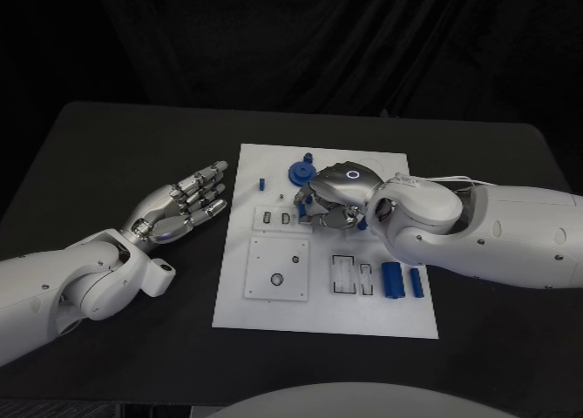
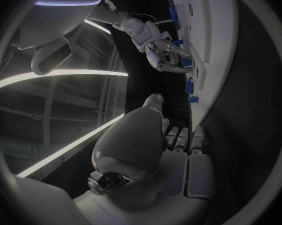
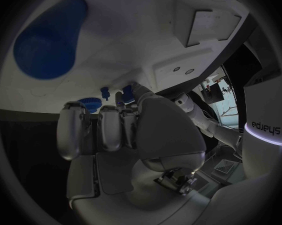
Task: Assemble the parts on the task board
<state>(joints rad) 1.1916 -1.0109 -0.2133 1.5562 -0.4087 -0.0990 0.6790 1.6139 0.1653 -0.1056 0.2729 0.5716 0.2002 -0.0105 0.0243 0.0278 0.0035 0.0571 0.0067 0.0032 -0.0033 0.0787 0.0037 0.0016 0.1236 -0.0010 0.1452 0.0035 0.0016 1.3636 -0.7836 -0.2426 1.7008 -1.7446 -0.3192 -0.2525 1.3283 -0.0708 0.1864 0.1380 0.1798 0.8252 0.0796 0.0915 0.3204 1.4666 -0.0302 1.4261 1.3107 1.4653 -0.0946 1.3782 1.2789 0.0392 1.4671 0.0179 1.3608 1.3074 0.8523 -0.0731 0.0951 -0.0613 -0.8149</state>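
Right robot hand [image 1: 335,196] is down over the upper middle of the task board [image 1: 367,318], fingers curled in over the small slots there, and whether it has a blue piece pinched underneath I cannot tell, the palm covers it. Left robot hand [image 1: 185,207] waits off the board's left edge above the counter [image 1: 115,148], fingers spread and holding nothing.

Parts in play: a blue round knobbed piece [image 1: 300,171] near the top of the board, a small blue peg [image 1: 261,184] just left of it, and two blue cylinders [image 1: 402,280] lying side by side at lower right beside the outlined slots.

These look like hard, light plastic, smooth enough to roll or skid on the white plate. I'd take the cylinders across the middle, pinching the sides, and the knobbed piece by its stem.
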